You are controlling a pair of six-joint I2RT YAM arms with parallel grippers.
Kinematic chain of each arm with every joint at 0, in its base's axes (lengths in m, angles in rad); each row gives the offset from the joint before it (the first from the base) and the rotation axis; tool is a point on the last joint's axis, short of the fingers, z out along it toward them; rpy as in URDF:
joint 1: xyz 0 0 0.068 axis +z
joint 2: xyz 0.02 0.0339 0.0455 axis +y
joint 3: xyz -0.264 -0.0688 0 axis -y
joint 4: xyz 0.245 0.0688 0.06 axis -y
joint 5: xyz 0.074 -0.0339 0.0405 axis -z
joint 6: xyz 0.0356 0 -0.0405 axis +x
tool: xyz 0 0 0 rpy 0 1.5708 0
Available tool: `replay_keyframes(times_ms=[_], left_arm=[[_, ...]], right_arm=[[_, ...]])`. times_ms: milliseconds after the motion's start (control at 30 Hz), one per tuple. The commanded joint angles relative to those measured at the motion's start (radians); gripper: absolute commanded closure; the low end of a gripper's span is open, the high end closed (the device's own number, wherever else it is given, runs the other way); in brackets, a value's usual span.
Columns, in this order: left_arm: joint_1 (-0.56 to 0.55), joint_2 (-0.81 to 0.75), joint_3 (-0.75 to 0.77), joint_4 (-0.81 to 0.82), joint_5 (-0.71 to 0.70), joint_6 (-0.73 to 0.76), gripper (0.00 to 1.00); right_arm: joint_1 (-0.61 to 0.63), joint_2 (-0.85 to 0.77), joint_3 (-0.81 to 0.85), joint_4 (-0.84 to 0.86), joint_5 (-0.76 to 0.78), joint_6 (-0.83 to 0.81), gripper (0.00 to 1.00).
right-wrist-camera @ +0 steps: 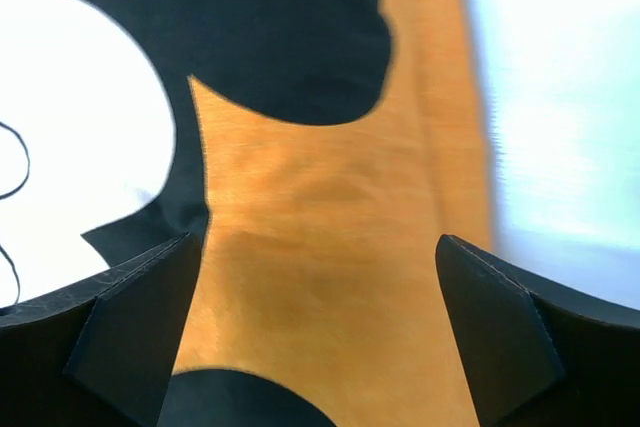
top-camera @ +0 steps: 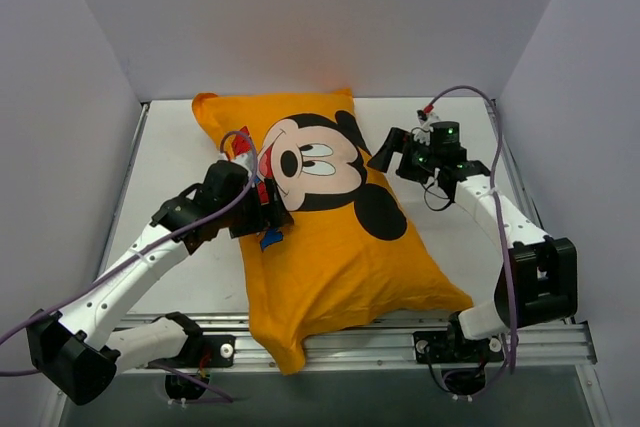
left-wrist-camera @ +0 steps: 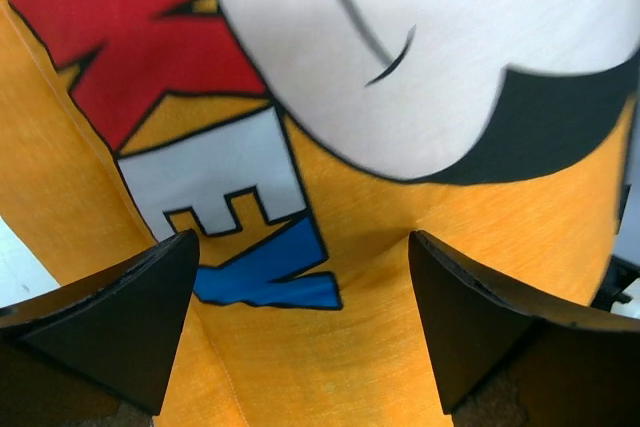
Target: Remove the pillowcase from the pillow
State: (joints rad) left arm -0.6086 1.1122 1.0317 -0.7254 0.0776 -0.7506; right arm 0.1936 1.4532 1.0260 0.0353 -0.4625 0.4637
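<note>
The orange pillowcase [top-camera: 340,257] with a big Mickey Mouse face lies plump and slanted across the table, one corner hanging over the near rail. The pillow is hidden inside it. My left gripper [top-camera: 272,215] hovers open over the cover's left edge. In the left wrist view the left gripper [left-wrist-camera: 300,282] has only orange fabric [left-wrist-camera: 360,347] and coloured lettering between its fingers. My right gripper [top-camera: 383,159] stands open at the cover's right side by Mickey's black ear. In the right wrist view the right gripper [right-wrist-camera: 318,292] spans bare orange cloth [right-wrist-camera: 320,217], gripping nothing.
The white table [top-camera: 180,147] is boxed in by grey walls at the back and both sides. A metal rail [top-camera: 390,344] runs along the near edge by the arm bases. A strip of table [right-wrist-camera: 560,97] shows right of the cover.
</note>
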Motion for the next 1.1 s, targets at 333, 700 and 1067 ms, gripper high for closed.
replay_keyframes(times_ms=[333,700,1067], left_arm=[[0.047,0.12,0.035,0.168,-0.131,0.037,0.06],[0.075,0.27,-0.352,0.527,0.007,-0.081,0.06],[0.041,0.507,-0.107,0.603,0.068,-0.073,0.06]], right_arm=[[-0.06,0.177,0.108,0.062,-0.252,0.021,0.0],[0.131,0.392,0.12,0.174,-0.456,0.007,0.83],[0.207,0.133,0.596,-0.319,-0.24,-0.214,1.0]])
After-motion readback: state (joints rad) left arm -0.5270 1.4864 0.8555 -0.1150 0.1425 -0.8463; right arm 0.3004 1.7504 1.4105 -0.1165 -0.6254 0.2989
